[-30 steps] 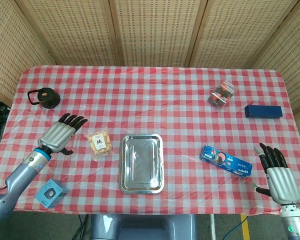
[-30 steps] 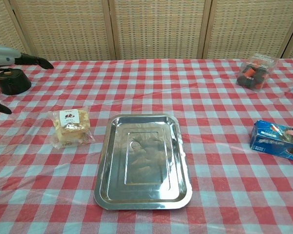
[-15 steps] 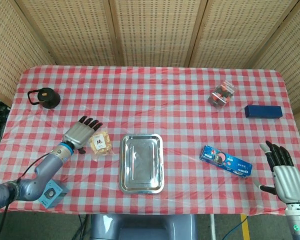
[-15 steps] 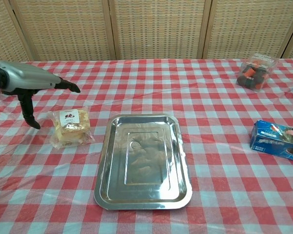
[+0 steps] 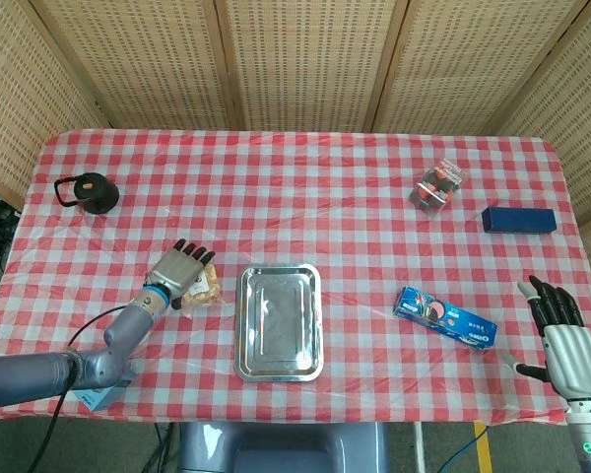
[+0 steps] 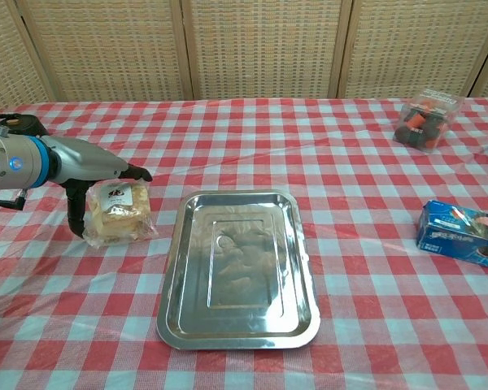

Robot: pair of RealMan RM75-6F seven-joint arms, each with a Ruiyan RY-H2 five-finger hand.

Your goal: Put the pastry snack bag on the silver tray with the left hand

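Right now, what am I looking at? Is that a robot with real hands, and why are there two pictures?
Yes, it is a robot with two arms, and each ends in a hand with fingers. One picture comes from a camera on its head, looking down at the table. The other comes from its chest, looking across.

On the checked cloth lie a silver tray, a snack bag, a blue cookie pack, a dark blue box, a clear tub and a black pot.

The left hand is over the snack bag with its fingers open, and the bag lies on the table. It is not gripped. The right hand is open and holds nothing.
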